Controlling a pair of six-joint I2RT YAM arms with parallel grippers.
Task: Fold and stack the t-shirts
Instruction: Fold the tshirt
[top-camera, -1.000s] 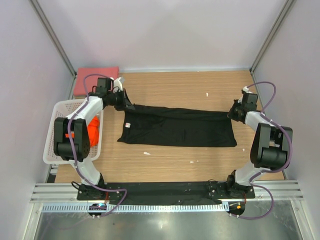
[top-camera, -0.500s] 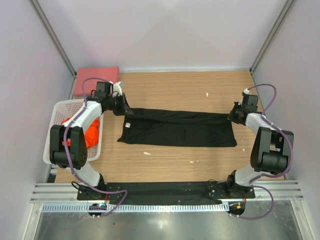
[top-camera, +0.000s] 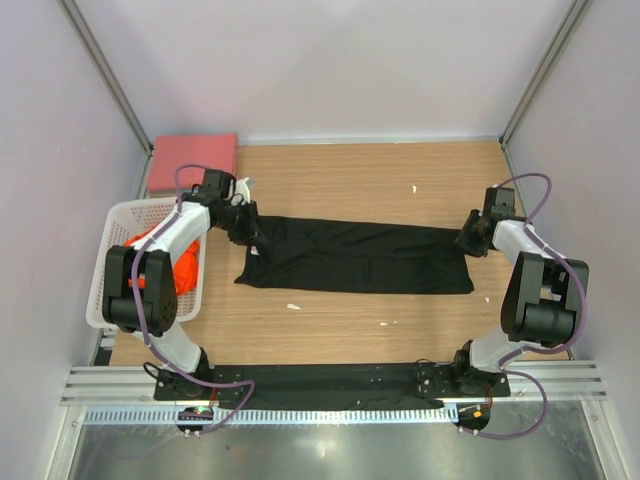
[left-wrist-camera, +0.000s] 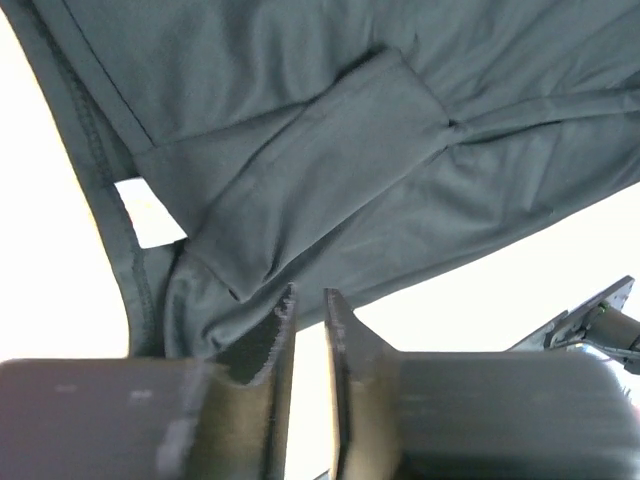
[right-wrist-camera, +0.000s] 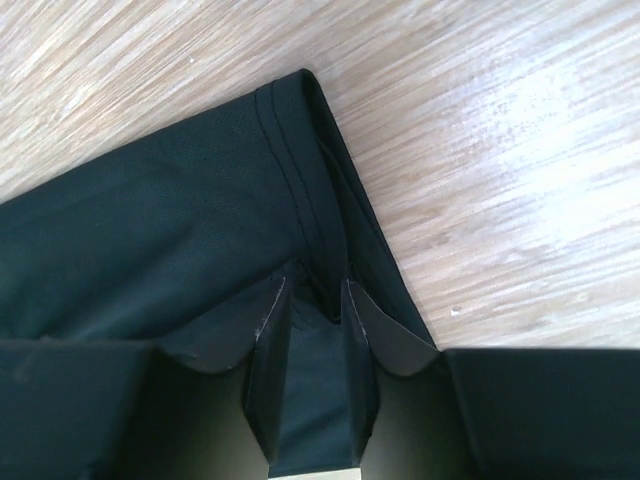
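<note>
The black t-shirt (top-camera: 360, 257) lies folded into a long strip across the middle of the table. My left gripper (top-camera: 250, 226) is at its far left corner. In the left wrist view its jaws (left-wrist-camera: 308, 295) are nearly closed, with the shirt lying loose below the tips. My right gripper (top-camera: 470, 240) is at the far right corner, partly open at the stitched hem (right-wrist-camera: 290, 190); dark cloth fills the gap (right-wrist-camera: 315, 290). The pinkish-red t-shirt (top-camera: 193, 160) lies folded at the back left. The orange t-shirt (top-camera: 182, 262) sits crumpled in the basket.
A white mesh basket (top-camera: 108, 300) stands at the left table edge beside the left arm. Small white scraps (top-camera: 414, 188) lie on the wood. Metal frame posts and grey walls close in the left, right and back sides.
Both grippers have moved toward the near side, the left one more, and the shirt's far left corner has shifted slightly with it.
</note>
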